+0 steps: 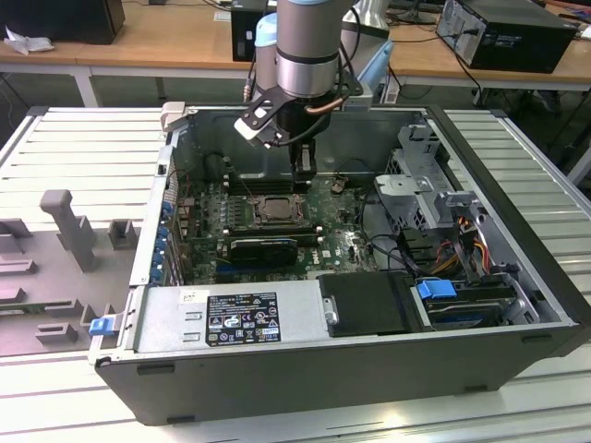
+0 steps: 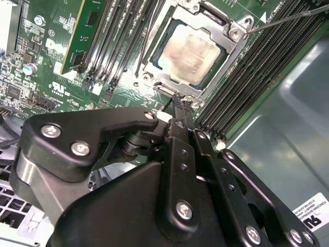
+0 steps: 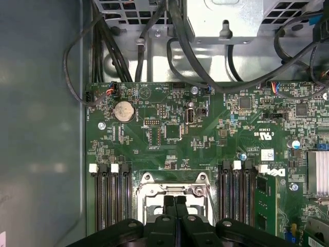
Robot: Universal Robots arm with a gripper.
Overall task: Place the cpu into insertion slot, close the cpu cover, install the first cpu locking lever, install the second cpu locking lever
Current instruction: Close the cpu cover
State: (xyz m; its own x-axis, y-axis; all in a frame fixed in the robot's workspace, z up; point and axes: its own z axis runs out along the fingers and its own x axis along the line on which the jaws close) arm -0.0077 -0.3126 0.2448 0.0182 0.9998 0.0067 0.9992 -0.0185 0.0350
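Note:
The cpu [image 2: 194, 47] lies pale and flat in the insertion slot [image 1: 273, 209] on the green motherboard [image 3: 169, 134]. The silvery cpu cover [image 2: 160, 49] lies down around it, its window framing the chip. One thin lever rod [image 2: 288, 17] sticks out from a socket corner over the memory slots. Another rod [image 2: 148, 43] runs along the opposite side of the cover. My gripper [image 2: 180, 103] is shut, its tips just above the socket's edge. In the first wrist view the fingertips [image 3: 169, 201] press together over the socket frame [image 3: 149, 188].
The open computer case [image 1: 517, 198] walls in the board. Black memory slots [image 3: 110, 195] flank the socket. Cables [image 3: 205, 67] hang across the drive cage [image 1: 416, 185]. A power supply [image 1: 231, 318] fills the front. Grey fixtures [image 1: 65, 221] stand on the table at the exterior view's left.

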